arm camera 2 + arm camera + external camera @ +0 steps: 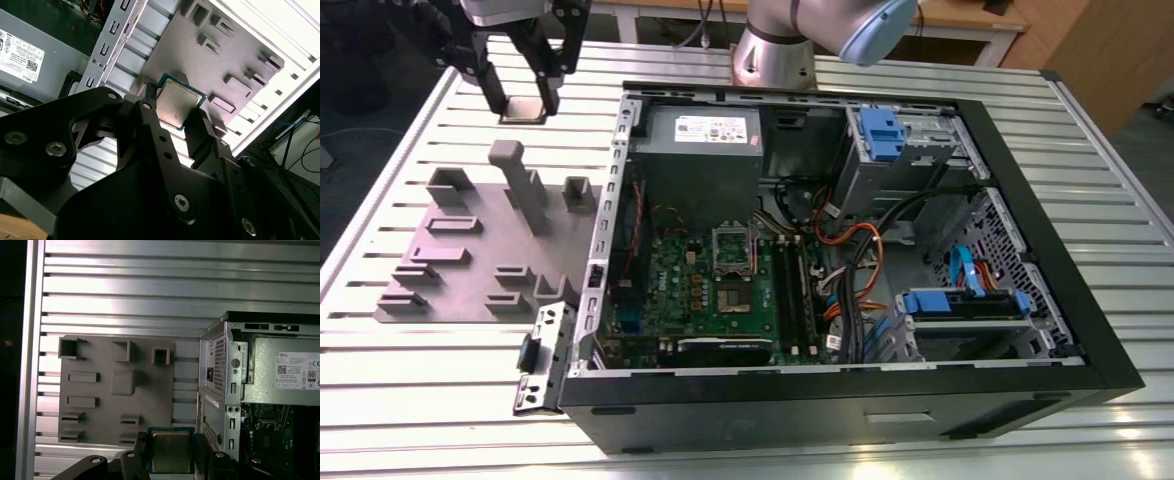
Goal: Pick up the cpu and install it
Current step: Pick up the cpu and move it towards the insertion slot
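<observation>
Slatted aluminium table (pixel 400 400), ribbed, bare along its near edge and at three o'clock in the exterior view.

Item 1: cpu (pixel 179 104). Flat square chip with a silvery top and a green rim. It is pinched on two opposite edges and appears raised off the surface, at eleven o'clock in the exterior view.

Item 2: gripper (pixel 523 102). Black fingers (pixel 150 107) closed against the chip's sides.

Item 3: grey fixture plate (pixel 454 270). Flat on the table, studded with upright blocks and low slotted holders, lying below and nearer than the chip. Its edge runs just beside the case wall.

Item 4: computer case (pixel 854 410). Black, lying on its side with the open face up, at three o'clock from the plate. There is clear air above its rim.

Item 5: grey power box (pixel 694 160). In the case's far corner, with a white label (pixel 707 128) carrying small print and barcodes.

Item 6: green board (pixel 720 290). At six o'clock from the box, carrying the socket frame (pixel 731 248). Orange and black cables crowd its three o'clock side.
</observation>
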You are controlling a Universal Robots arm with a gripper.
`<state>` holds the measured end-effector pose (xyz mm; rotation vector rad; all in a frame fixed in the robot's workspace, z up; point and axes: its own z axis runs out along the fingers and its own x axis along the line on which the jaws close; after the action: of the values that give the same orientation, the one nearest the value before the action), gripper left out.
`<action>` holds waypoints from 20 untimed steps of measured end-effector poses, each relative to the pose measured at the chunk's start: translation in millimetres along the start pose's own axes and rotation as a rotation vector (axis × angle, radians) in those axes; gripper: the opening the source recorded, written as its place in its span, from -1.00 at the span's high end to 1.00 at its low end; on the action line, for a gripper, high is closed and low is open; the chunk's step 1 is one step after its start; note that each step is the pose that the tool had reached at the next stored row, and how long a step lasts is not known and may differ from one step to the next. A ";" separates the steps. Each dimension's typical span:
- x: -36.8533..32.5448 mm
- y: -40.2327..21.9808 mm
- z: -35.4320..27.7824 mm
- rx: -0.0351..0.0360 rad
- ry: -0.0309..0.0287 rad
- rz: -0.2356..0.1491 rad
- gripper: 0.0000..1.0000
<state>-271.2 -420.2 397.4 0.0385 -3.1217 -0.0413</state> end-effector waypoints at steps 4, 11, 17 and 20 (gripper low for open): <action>-2.7 -0.2 0.0 0.0000 0.0000 0.000 0.06; -7.5 -0.4 -0.1 0.0000 0.0000 0.000 0.06; -10.5 -0.4 -0.2 0.0000 0.0000 0.000 0.06; -12.1 -0.5 -0.2 0.0000 0.0000 0.000 0.06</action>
<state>-259.1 -420.4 397.4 0.0385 -3.1217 -0.0412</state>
